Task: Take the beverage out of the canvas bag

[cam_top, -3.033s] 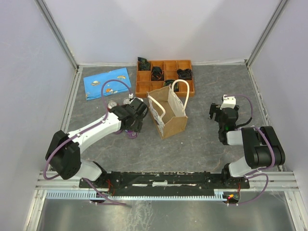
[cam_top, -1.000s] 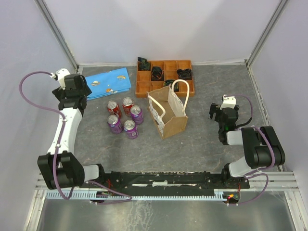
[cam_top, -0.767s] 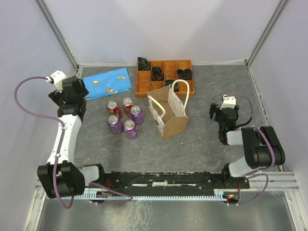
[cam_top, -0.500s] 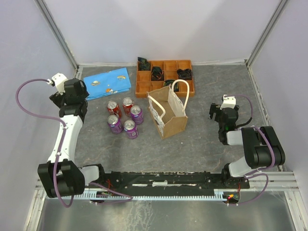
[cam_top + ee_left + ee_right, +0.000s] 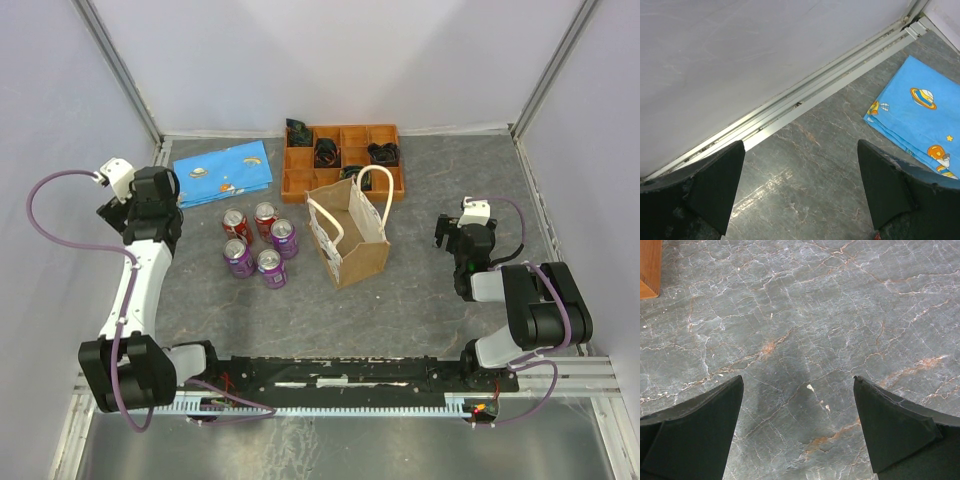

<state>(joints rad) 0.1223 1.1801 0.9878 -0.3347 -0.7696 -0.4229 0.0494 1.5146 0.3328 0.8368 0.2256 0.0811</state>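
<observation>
Canvas bag (image 5: 362, 256) stands upright near the middle of the bench (image 5: 420, 295), mouth open upward, two white loop handles (image 5: 377, 188) raised above it. We see tan-brown on its near-right face and a white, marked panel on its left face; the markings are too small to read. From the overhead view we cannot make out the inside of the bag, so its contents are unknown to us.

Just left of the bag, apart from it, five cans (image 5: 265, 243) stand upright in a tight cluster: two red-topped at the back, three purple nearer us. Labels not legible.

Behind the bag, close to its far handle, sits an orange tray (image 5: 300, 180) of compartments with dark items in several; we cannot identify them. A blue cloth (image 5: 222, 172) with planet prints lies flat to the tray's left.

Left fingers (image 5: 143, 192) are up at the far left, near the side wall and beside the cloth's corner, spread wide and holding nothing. Right fingers (image 5: 462, 238) are well right of the bag, also spread wide over bare bench, nothing between them. Both wrist views cut off the finger bases.
</observation>
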